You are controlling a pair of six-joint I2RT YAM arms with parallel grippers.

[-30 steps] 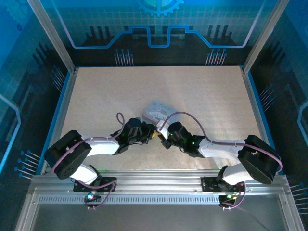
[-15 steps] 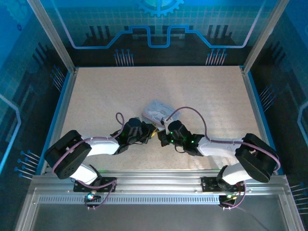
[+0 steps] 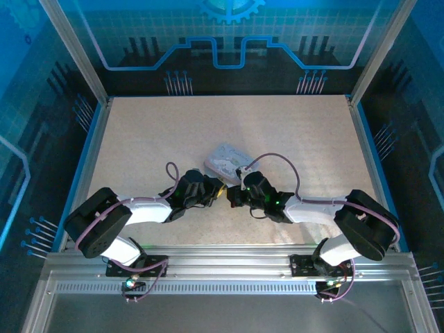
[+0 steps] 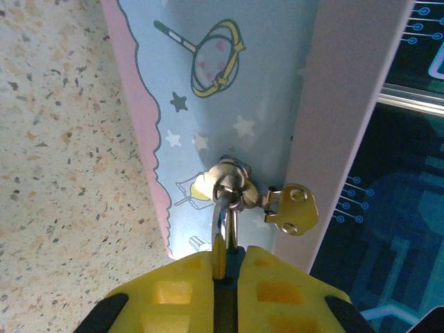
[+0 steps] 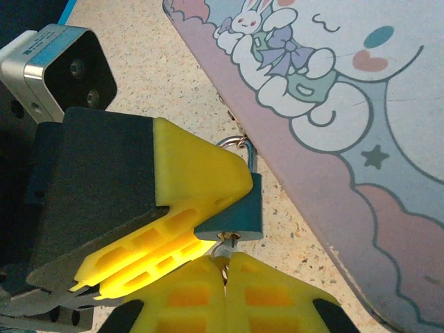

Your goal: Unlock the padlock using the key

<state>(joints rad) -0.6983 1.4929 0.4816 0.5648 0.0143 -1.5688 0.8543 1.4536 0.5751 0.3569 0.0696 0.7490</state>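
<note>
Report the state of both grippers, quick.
Left gripper: closed, holding the padlock.
Right gripper: closed, holding the key at the bottom of the padlock.

teal padlock (image 5: 232, 208) hooked on tin (image 5: 361, 139); key (image 5: 223, 251) seemingly inserted.

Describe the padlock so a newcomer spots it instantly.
Start at the pastel rectangular tin with a cartoon rabbit print, mid-table. Hooked to its edge is the small teal padlock with a thin metal shackle, pinched by the yellow-fingered left gripper. It is the only dark block, far smaller than the tin.
</note>
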